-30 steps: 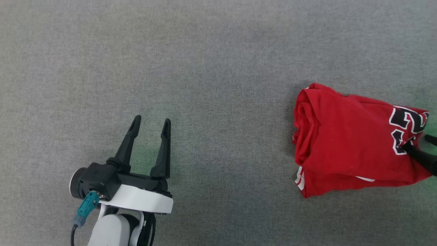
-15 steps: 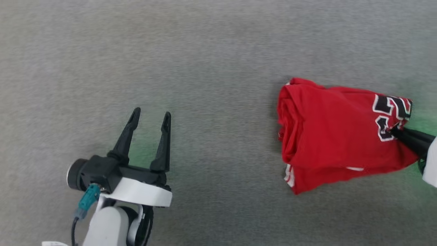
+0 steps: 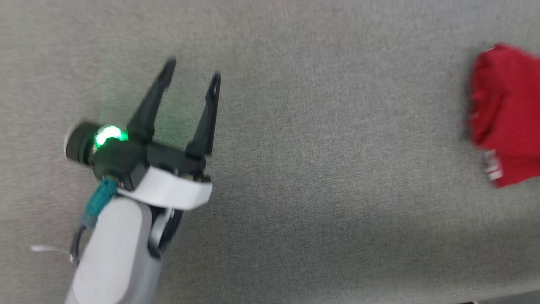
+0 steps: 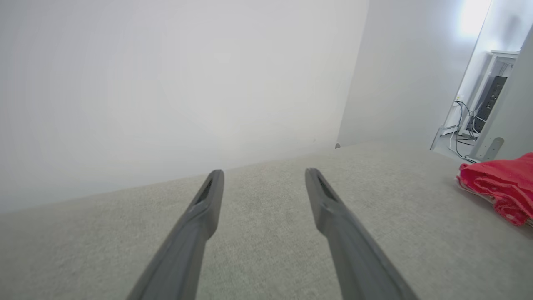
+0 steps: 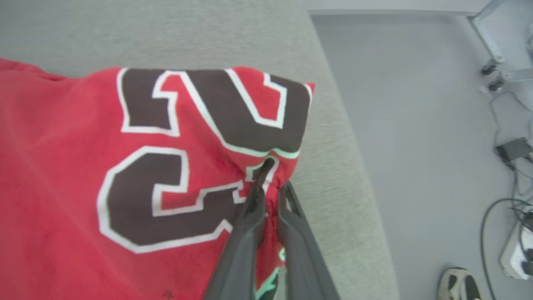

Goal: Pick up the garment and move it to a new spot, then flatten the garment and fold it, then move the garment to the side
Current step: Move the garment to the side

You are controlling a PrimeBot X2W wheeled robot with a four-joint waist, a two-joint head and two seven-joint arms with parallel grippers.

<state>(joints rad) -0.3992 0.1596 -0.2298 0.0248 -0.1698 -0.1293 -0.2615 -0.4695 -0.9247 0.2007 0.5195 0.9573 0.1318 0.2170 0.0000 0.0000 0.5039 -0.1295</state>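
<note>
1. Garment (image 3: 508,114): a red jersey is shown bunched at the right edge of the head view, on the grey cloth-covered surface (image 3: 316,177). A strip of red-and-white trim (image 3: 491,165) is seen at its lower left corner.
2. Right pincer (image 5: 275,175): in the right wrist view the two dark fingers (image 5: 243,241) are drawn almost together. A fold of the garment's edge is pinched between them, just below the black, white-outlined numerals (image 5: 216,108). Whether the pinched corner is lifted off the surface cannot be told.
3. Left pincer (image 3: 193,71): the fingers are spread wide and nothing is held. It is shown at the left of the head view, over the surface and well apart from the garment. A green light (image 3: 110,134) is lit at its wrist.
4. Left wrist view: the spread fingers are seen pointing across bare surface toward a pale wall (image 4: 166,83). The garment is seen crumpled at the right edge, resting on the surface.
5. Surface edge: in the right wrist view the numbered corner is shown near the edge of the surface. Beyond that edge, grey floor (image 5: 416,104), cables (image 5: 506,200) and the toe of a shoe (image 5: 458,284) are seen.
</note>
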